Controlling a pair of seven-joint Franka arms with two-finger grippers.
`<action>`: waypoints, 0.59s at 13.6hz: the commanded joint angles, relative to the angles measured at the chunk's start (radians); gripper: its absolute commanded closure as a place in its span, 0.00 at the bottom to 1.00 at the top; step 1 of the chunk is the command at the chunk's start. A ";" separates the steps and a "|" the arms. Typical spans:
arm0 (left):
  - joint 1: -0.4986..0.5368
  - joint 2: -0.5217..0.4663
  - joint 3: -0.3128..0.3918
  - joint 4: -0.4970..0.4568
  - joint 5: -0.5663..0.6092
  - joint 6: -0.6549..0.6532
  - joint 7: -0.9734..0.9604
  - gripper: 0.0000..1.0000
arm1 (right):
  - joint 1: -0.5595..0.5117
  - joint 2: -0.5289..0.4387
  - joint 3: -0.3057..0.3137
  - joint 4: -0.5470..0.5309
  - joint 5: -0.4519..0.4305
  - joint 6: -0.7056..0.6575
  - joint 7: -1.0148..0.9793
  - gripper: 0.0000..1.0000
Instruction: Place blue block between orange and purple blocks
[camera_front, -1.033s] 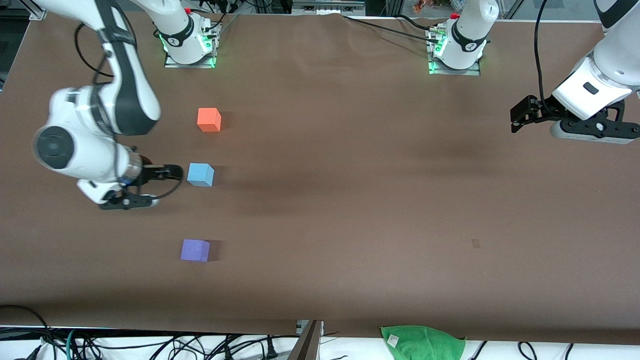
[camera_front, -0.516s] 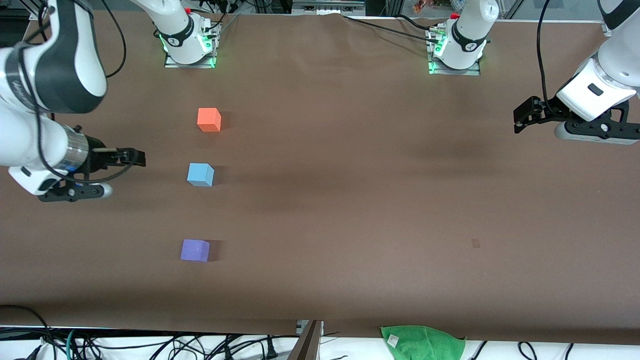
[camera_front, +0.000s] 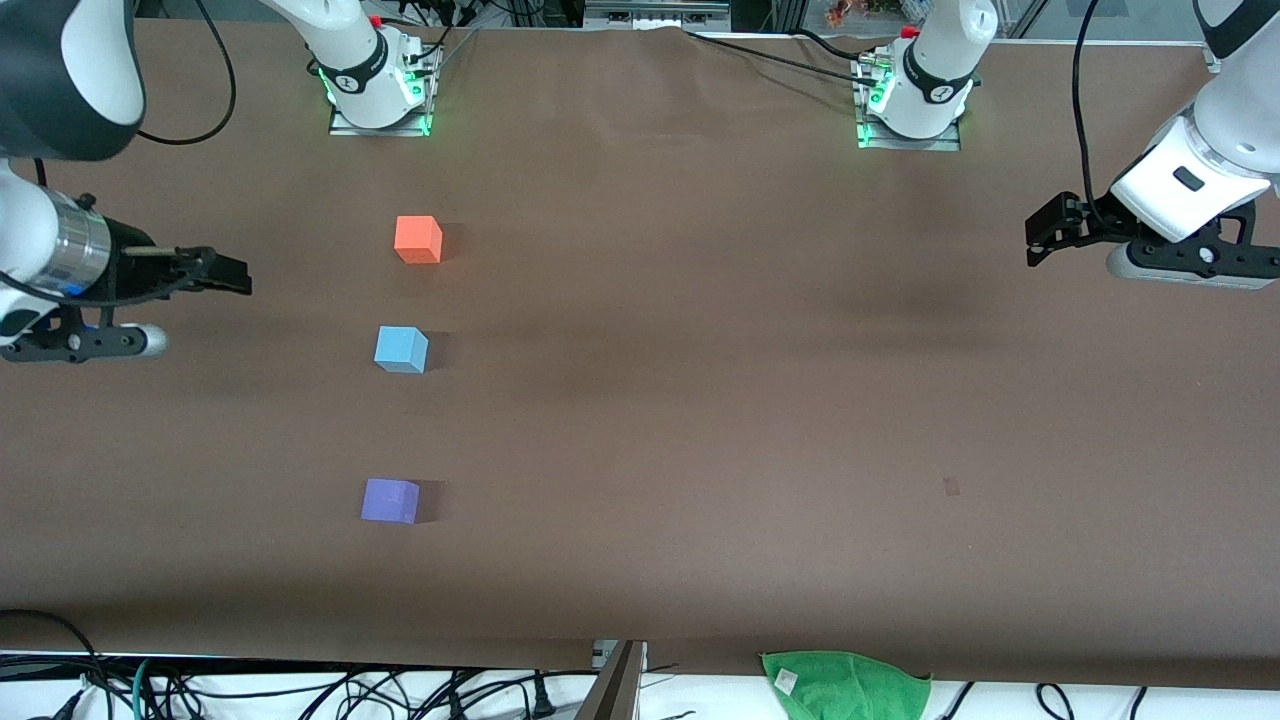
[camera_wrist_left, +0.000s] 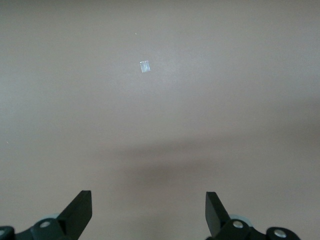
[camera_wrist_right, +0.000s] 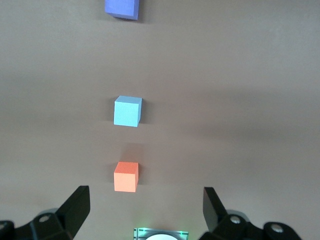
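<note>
The blue block (camera_front: 401, 349) sits on the brown table in a line between the orange block (camera_front: 418, 239), which is farther from the front camera, and the purple block (camera_front: 390, 500), which is nearer. All three stand apart. My right gripper (camera_front: 228, 273) is open and empty, up in the air over the right arm's end of the table, away from the blocks. Its wrist view shows the blue block (camera_wrist_right: 127, 111), the orange block (camera_wrist_right: 126, 176) and the purple block (camera_wrist_right: 122, 8) past the open right gripper (camera_wrist_right: 145, 207). My left gripper (camera_front: 1040, 240) is open and empty and waits over the left arm's end; in its wrist view the left gripper (camera_wrist_left: 148, 212) is over bare table.
A green cloth (camera_front: 845, 685) lies at the table's near edge. The arm bases (camera_front: 378, 90) (camera_front: 915, 100) stand along the edge farthest from the camera. A small pale mark (camera_wrist_left: 145, 66) is on the table under the left gripper. Cables hang off the near edge.
My right gripper has drawn away from the blue block toward the right arm's end of the table, empty. The blue block has stayed in place. The left arm has barely moved.
</note>
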 joint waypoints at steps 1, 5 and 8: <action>0.003 0.013 -0.002 0.034 -0.019 -0.025 0.009 0.00 | -0.020 -0.055 0.088 -0.036 -0.097 -0.006 -0.015 0.00; 0.003 0.015 -0.002 0.034 -0.019 -0.025 0.008 0.00 | -0.090 -0.126 0.099 -0.051 -0.093 0.015 -0.010 0.00; 0.003 0.015 -0.002 0.034 -0.019 -0.025 0.009 0.00 | -0.102 -0.179 0.114 -0.095 -0.092 0.021 -0.010 0.00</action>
